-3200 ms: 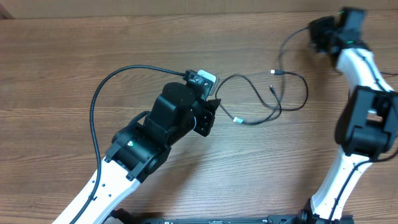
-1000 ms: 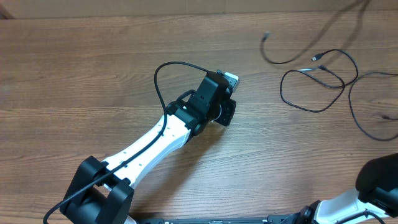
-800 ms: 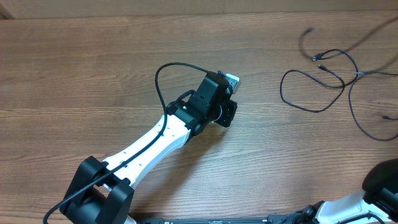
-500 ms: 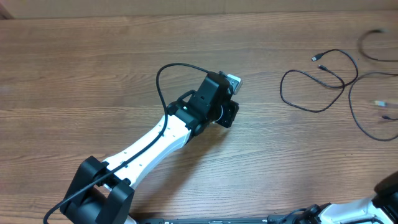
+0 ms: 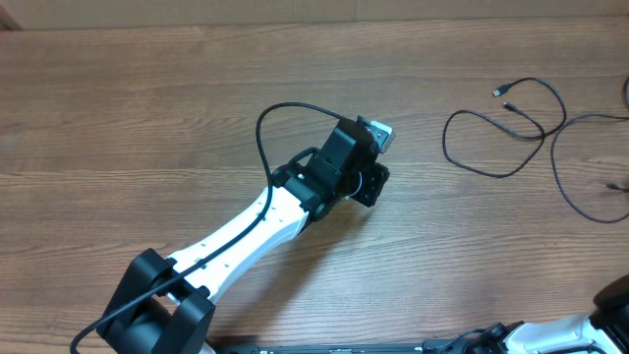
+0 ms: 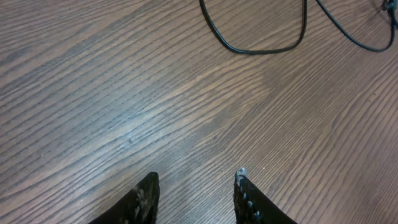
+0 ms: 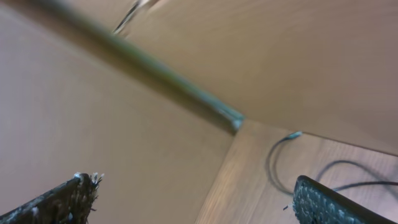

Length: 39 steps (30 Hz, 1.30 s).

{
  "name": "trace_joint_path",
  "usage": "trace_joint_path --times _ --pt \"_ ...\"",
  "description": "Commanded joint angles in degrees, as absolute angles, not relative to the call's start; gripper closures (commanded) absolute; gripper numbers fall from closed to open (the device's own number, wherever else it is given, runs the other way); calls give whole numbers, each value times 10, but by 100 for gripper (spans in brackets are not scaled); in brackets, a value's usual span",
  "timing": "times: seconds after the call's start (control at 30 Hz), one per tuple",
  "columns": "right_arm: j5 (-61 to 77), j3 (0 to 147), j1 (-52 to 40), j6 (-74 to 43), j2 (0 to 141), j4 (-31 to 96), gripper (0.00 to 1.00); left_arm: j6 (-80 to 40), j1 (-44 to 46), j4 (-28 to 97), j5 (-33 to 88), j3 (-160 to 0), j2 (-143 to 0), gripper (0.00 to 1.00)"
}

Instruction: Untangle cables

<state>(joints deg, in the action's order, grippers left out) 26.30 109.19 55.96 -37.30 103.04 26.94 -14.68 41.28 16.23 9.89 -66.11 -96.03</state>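
Note:
Thin black cables lie at the table's right. One cable (image 5: 488,171) forms a loop with a metal plug (image 5: 501,91) at its far end. A second cable (image 5: 563,187) curves beside it toward the right edge. My left gripper (image 5: 376,185) hovers left of them, over bare wood. In the left wrist view the left gripper (image 6: 196,176) is open with nothing between its fingers, and a cable (image 6: 255,48) lies ahead. My right gripper (image 7: 194,182) is wide open and empty, tilted up toward a beige wall. A blurred cable (image 7: 273,163) shows on the table past it.
The left arm (image 5: 236,241) stretches from the bottom left to the table's middle, with its own thick black cord (image 5: 270,123) arching over it. Part of the right arm (image 5: 614,295) shows at the bottom right corner. The beige wall (image 5: 295,10) borders the table's far edge.
A third cable was drawn off the top right of the overhead view. The right gripper's jaws have opened. The left gripper has shifted slightly right.

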Motion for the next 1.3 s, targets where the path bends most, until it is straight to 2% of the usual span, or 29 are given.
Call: trace_joint_path --times 0.0,0.2,0.33,0.47,0.7,0.8,1.0,1.1,1.27 --pt "319 1107 524 -335 1031 271 0 -153 416 162 104 -663 -954 61" --pt "330 1107 434 -242 1031 351 0 -152 416 160 72 -663 -947 61" --pt "274 1107 358 -179 1031 436 0 -145 416 158 68 -663 -929 61" --pt "192 1097 273 -145 1033 497 0 -142 415 165 44 -663 -898 60" --pt "149 1033 163 -130 1052 529 0 -141 415 215 -20 -663 -827 58" --pt "140 999 137 -131 1072 524 0 -137 415 242 -35 -663 -800 58" --pt "129 948 118 -132 1127 519 22 -123 415 281 -40 -663 -760 57" --pt "115 936 119 -132 1152 517 16 -123 415 285 -51 -663 -748 57" --pt "46 936 123 -139 1177 515 15 -122 415 285 -51 -663 -741 57"
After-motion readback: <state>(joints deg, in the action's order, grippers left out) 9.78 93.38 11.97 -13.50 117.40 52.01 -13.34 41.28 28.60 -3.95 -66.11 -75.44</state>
